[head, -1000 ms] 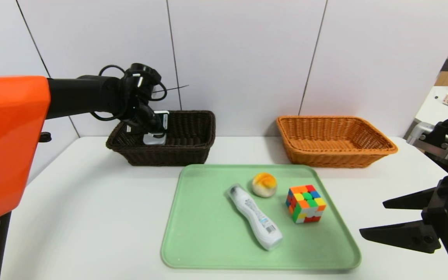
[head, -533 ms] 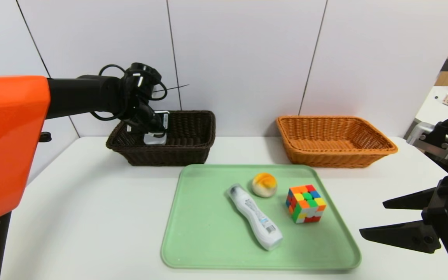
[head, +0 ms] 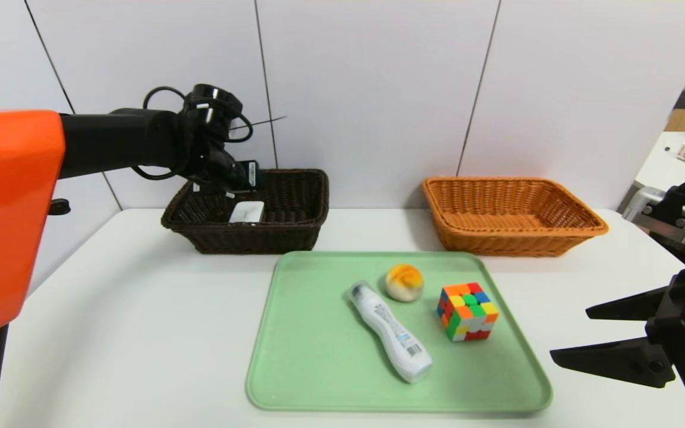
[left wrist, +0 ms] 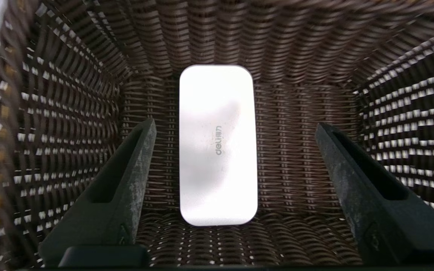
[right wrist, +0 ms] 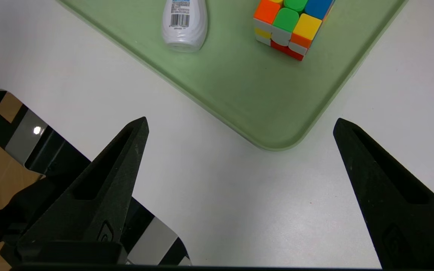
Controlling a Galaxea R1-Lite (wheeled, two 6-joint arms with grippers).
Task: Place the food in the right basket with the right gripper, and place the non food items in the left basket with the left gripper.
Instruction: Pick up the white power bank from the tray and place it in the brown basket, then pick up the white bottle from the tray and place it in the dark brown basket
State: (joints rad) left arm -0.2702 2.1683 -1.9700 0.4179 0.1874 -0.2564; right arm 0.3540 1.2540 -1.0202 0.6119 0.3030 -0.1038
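left wrist view: left hand spread open over white case lying in dark basket.

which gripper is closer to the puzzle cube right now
The right gripper. It hangs open just off the tray's near right corner, a short way from the puzzle cube. The left gripper is far across the table, open above the white case in the dark basket.

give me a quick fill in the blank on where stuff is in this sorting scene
1. The white case lies flat in the ____ basket.
2. The bun, bottle and puzzle cube sit on the ____ tray.
3. The orange-tan basket holds ____.
4. The left gripper has its jaws ____.

Missing words: dark brown; green; nothing; open
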